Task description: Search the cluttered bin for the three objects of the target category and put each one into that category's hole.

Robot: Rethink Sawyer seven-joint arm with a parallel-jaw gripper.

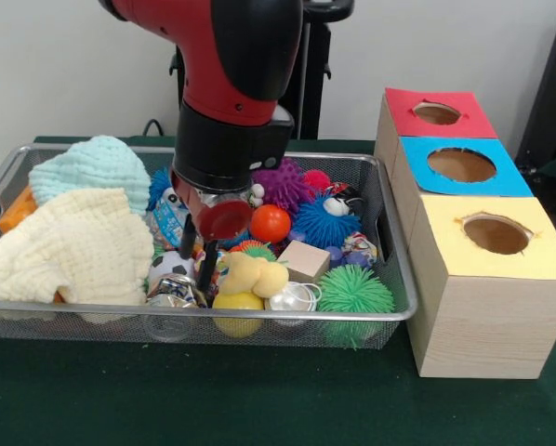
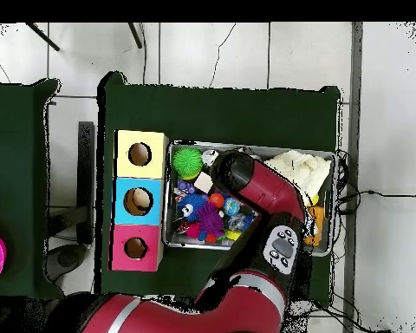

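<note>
a: progress?
b: judged early — the bin point(image 1: 390, 314), steel mesh at the table's middle, looks full. my gripper point(image 1: 198, 265) hangs inside; its fingers look fully open, holding nothing.
a: textures, near to far?
b: spiky green ball point(image 1: 354, 291), soft yellow duck point(image 1: 252, 275), wooden cube point(image 1: 304, 260), glossy orange ball point(image 1: 270, 223) — then wooden boxes point(image 1: 487, 297), holes showing nothing inside.
</note>
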